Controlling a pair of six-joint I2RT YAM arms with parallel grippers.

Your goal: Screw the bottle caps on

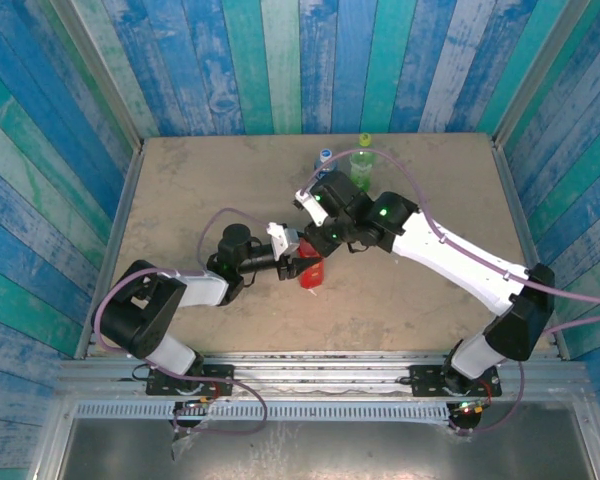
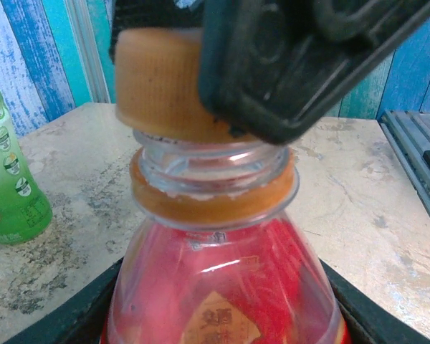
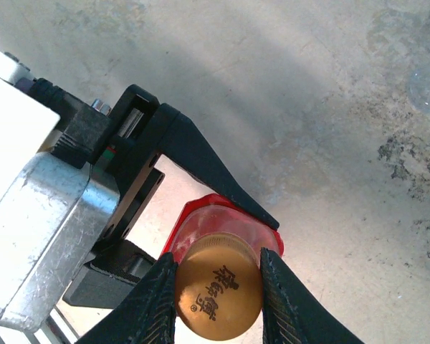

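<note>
The red bottle [image 1: 312,272] stands upright mid-table with my left gripper [image 1: 298,258] shut on its body; its black fingers [image 2: 72,319] flank the bottle [image 2: 222,287]. An orange cap [image 2: 161,86] sits on the bottle's neck, with bare thread and the orange ring showing below it. My right gripper [image 3: 218,304] is shut on that orange cap [image 3: 218,294] from above, one finger on each side. The green bottle [image 1: 361,168] wears a light green cap [image 1: 364,140] at the back. Beside it stands the clear bottle [image 1: 324,162] with a blue cap [image 1: 325,154].
The green bottle [image 2: 7,179] stands a short way behind the held one. Blue and green plank walls [image 1: 280,60] enclose the table on three sides. Bare stone tabletop [image 1: 180,190] lies to the left and at the front right.
</note>
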